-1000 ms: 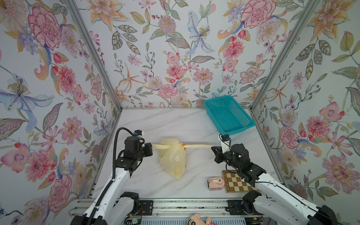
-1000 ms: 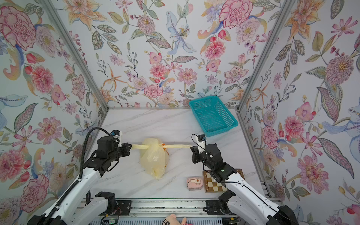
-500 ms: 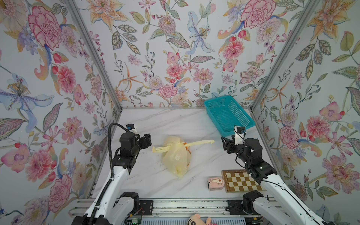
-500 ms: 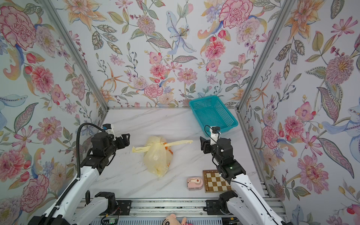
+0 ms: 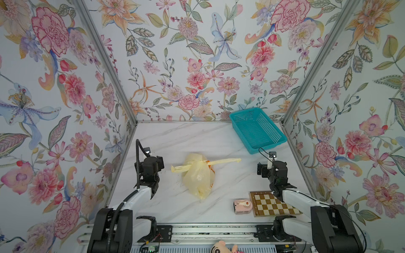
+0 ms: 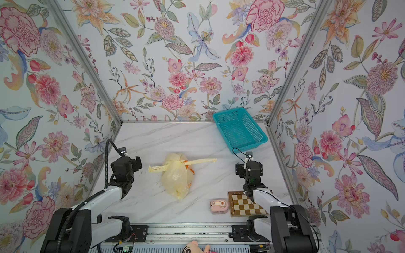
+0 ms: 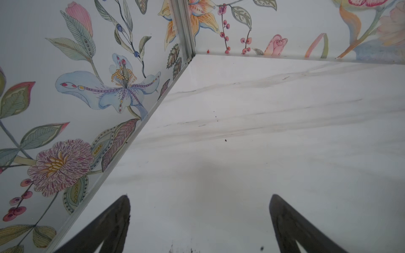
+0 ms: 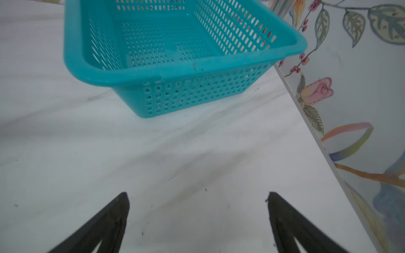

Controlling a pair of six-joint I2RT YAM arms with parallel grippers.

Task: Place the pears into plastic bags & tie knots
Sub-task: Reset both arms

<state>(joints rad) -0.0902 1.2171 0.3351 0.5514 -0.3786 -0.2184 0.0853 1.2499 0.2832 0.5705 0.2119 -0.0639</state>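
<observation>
**Now knotted, the bag lies between two empty grippers**

Squarely in the middle of the marble tabletop (image 5: 175, 140) lies the pale-yellow plastic bag (image 5: 198, 175), seen the same way in both top views (image 6: 175, 178). Its neck is gathered into a knot (image 5: 206, 162). Two twisted handle tails run out from the knot: a long one (image 5: 223, 161) towards the robot's right and a shorter one (image 5: 178, 168) towards its left. A few orange prints (image 5: 210, 167) show beside the knot. Rounded lumps (image 5: 198, 178) swell the film from inside, but they are too veiled to name.

The left gripper (image 7: 198, 197) hangs over bare marble near the left wall. Its jaws are spread wide with nothing between them. In a top view it (image 5: 161, 163) sits near the short tail without touching it.

The right gripper (image 8: 197, 195) is likewise spread wide and empty above the tabletop. It faces the teal mesh basket (image 8: 175, 54), which stands in the far right corner (image 5: 257, 131). This gripper is well apart from the bag.

At the front right, a chessboard (image 5: 271, 203) lies partly under the right arm. A pink toy camera (image 5: 242, 206) sits just beside it.
</observation>
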